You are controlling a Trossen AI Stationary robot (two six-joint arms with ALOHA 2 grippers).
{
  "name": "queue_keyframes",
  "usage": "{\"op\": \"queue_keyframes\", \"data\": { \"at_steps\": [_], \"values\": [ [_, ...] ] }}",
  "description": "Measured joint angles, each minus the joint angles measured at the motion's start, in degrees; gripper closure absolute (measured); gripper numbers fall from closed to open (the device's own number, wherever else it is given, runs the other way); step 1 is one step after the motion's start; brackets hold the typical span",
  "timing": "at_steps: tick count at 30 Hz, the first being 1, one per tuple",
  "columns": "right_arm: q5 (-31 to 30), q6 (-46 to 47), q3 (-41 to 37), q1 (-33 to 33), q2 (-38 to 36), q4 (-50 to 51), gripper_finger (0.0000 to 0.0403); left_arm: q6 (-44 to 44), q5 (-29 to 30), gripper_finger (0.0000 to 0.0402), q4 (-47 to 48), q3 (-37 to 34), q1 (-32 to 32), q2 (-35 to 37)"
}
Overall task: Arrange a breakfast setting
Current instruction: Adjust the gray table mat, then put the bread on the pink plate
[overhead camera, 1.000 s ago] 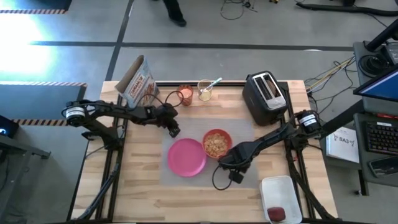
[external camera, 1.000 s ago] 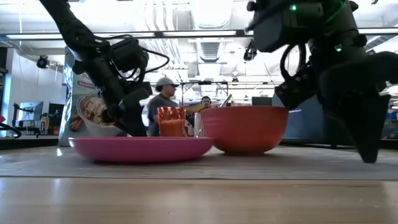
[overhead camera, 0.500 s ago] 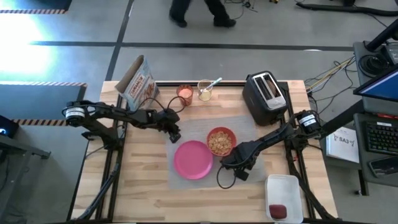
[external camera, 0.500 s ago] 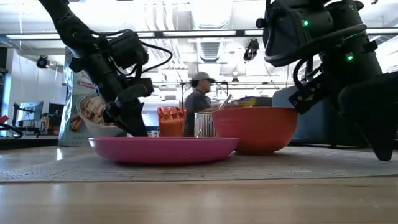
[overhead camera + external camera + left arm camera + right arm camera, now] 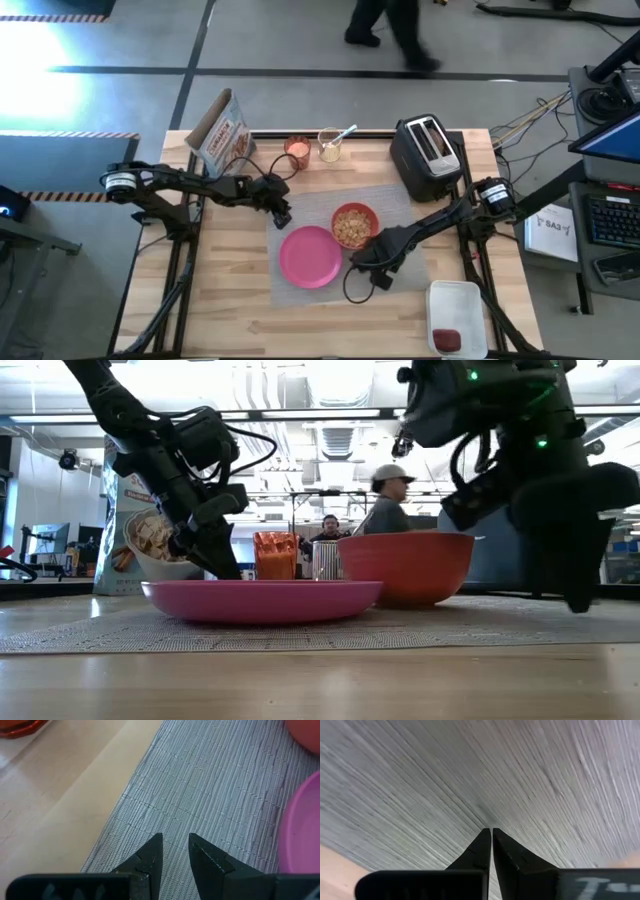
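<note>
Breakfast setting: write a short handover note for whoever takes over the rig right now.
Left pincer: slightly open, empty, over the mat's left edge.
Right pincer: shut, tips on the mat near its front right corner.
Pink plate and bowl, with cereal inside, sit on the mat.
Orange cup, glass with spoon, cereal bag and toaster stand at the back; dark red block in the white tray.
Left: bring cup, spoon, dark red block and toast to the mat.

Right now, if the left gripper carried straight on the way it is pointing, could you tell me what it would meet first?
Most likely the grey mat. The left gripper points down at bare weave near the mat's edge, fingers slightly apart and empty. The pink plate lies off to one side, out of that line.
</note>
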State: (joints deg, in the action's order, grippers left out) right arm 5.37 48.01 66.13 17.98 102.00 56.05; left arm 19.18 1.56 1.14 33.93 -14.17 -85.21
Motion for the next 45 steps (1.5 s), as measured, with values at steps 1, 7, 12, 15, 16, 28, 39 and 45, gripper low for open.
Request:
{"op": "queue_keyframes", "data": {
  "at_steps": [1,7,12,15,16,28,39,45],
  "values": [
    [0.12,-0.06,0.00,0.00,0.00,-1.92,0.0394,0.00,0.00,0.0326,-0.06,0.00,0.00,0.00],
    [0.67,-0.17,0.09,0.02,-0.06,-8.75,0.0394,-0.05,0.00,0.0326,-0.17,0.00,0.00,0.00],
    [1.06,-0.51,0.11,0.02,0.09,-12.27,0.0394,-0.20,0.00,0.0326,-0.30,0.00,0.00,0.00],
    [1.07,-1.34,0.11,0.04,0.11,-14.03,0.0394,-0.40,-0.01,0.0326,-0.33,0.00,0.00,0.00],
    [1.01,-1.40,0.11,0.02,0.13,-14.81,0.0394,-0.45,-0.01,0.0326,-0.31,0.00,0.00,0.00],
    [1.15,-2.17,0.13,0.28,-1.20,-15.38,0.0394,-0.46,-0.02,0.0326,-0.30,0.00,0.00,0.00],
    [-0.12,-1.51,1.18,0.28,-10.93,-15.45,0.0394,-0.46,-0.02,0.0326,-0.31,0.00,0.00,0.00],
    [-2.56,-1.47,1.38,0.28,-15.91,-14.83,0.0394,-0.45,0.71,0.0326,-0.90,0.00,0.08,0.00]
  ]
}}
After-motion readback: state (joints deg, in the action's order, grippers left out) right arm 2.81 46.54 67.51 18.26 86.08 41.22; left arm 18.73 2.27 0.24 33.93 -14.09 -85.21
